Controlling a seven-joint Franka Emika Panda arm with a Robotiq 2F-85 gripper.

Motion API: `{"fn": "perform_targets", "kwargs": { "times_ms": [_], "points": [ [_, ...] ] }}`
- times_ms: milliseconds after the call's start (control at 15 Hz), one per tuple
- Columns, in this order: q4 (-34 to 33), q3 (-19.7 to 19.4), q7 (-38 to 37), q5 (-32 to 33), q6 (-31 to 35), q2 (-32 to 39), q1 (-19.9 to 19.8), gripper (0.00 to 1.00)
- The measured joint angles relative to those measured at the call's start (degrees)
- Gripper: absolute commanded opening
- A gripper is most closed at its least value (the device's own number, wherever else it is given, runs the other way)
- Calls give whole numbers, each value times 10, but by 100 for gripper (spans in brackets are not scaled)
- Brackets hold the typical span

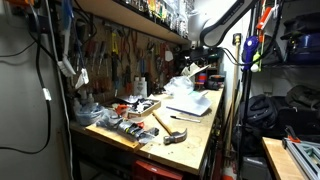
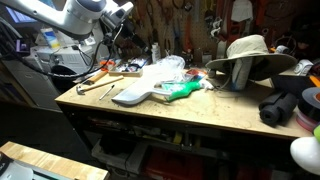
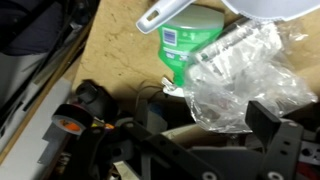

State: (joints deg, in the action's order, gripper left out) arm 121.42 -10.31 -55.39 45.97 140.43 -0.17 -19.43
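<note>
Bag [image 3: 235, 80], clear and crumpled, lies on the bench [image 2: 200, 118] against a green bottle [image 3: 185, 40]; gripper [image 3: 210, 125] hovers above, jaws apparently apart and empty; approach judged in hand, a grasp needing straight descent.

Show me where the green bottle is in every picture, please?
Exterior view: the green bottle lies near the middle, on the bench, just below the crumpled clear plastic.
Exterior view: I cannot make it out; only the crumpled clear plastic shows, far along the bench.
Wrist view: top middle, against the plastic's left edge.
Shared landmark: the crumpled clear plastic.
</note>
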Motion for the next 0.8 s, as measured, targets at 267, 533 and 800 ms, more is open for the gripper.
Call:
{"fn": "perform_targets", "kwargs": {
  "times_ms": [267,533,800],
  "points": [
    [-25,-1,-15,-47,-135,20,19,100],
    [-44,-15,9,-174,-164,41,22,100],
    [-53,-22,14,-191,-164,50,22,100]
  ]
}}
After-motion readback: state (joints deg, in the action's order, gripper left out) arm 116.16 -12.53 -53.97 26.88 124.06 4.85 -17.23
